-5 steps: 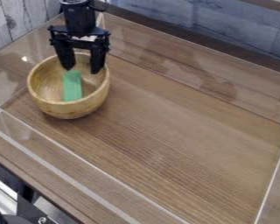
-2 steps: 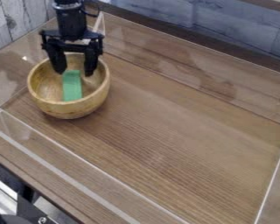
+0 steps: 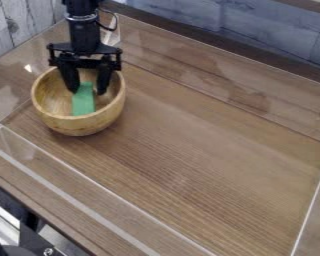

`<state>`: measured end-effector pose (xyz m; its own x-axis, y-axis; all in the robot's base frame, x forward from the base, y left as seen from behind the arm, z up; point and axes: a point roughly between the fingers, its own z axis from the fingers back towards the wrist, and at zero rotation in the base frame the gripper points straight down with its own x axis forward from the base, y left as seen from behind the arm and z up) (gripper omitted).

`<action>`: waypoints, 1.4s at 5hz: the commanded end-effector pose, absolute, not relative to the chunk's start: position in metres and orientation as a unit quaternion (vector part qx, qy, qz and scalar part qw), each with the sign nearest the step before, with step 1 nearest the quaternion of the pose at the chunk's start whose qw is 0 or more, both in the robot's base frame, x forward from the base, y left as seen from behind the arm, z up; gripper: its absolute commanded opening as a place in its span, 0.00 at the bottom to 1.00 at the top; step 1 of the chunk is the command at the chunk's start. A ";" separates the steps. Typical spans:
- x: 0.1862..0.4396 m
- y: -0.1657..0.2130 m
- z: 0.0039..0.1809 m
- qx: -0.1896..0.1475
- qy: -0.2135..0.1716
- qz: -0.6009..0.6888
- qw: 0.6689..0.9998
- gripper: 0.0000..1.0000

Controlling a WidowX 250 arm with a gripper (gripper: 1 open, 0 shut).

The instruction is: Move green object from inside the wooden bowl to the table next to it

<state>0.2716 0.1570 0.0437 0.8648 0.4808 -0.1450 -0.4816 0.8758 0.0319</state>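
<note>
Table: brown wood grain, its boards running slantwise from about 10 o'clock to 4 o'clock; the table (image 3: pixel 210 125) fills most of the view.
Bowl: round, light tan, thick-rimmed, upright on the table; the bowl (image 3: pixel 79 126) sits toward 10 o'clock from the middle of the view.
Block: green, longish, inside the bowl; the block (image 3: pixel 84 101) lies near the middle of the hollow, its length running roughly from 12 to 6 o'clock.
Arm: dark, reaching in from 12 o'clock over the bowl's far rim; the arm (image 3: pixel 83 12) hides part of that rim.
Gripper: black, down at the bowl's 12 o'clock side; the gripper (image 3: pixel 88 80) has its fingers spread, one toward the 10 o'clock side and one toward 1 o'clock, around the block's far end.
Hold: no grip on the block shows; whether either fingertip touches it, I cannot tell.
Cables: black, tangled, beyond the table's edge; the cables (image 3: pixel 25 225) are at about 7 o'clock in the view.
Backdrop: blue-grey, past the table's far edge; the backdrop (image 3: pixel 276 30) is at about 1 o'clock.
</note>
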 end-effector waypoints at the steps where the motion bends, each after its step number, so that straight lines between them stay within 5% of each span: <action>1: 0.269 0.156 0.075 -0.001 0.049 0.249 0.967 0.00; 2: 0.272 0.158 0.069 -0.003 0.051 0.210 0.976 1.00; 3: 0.275 0.161 0.063 -0.006 0.055 0.174 0.983 1.00; 4: 0.275 0.148 0.055 -0.009 0.055 0.167 0.984 0.00; 5: 0.275 0.135 0.047 -0.013 0.055 0.161 0.985 0.00; 6: 0.287 0.135 0.060 -0.021 0.057 0.164 0.985 1.00; 7: 0.298 0.139 0.076 -0.027 0.055 0.163 0.985 1.00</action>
<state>0.2889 0.1365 0.0604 0.9319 0.3185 -0.1734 -0.3298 0.9432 -0.0397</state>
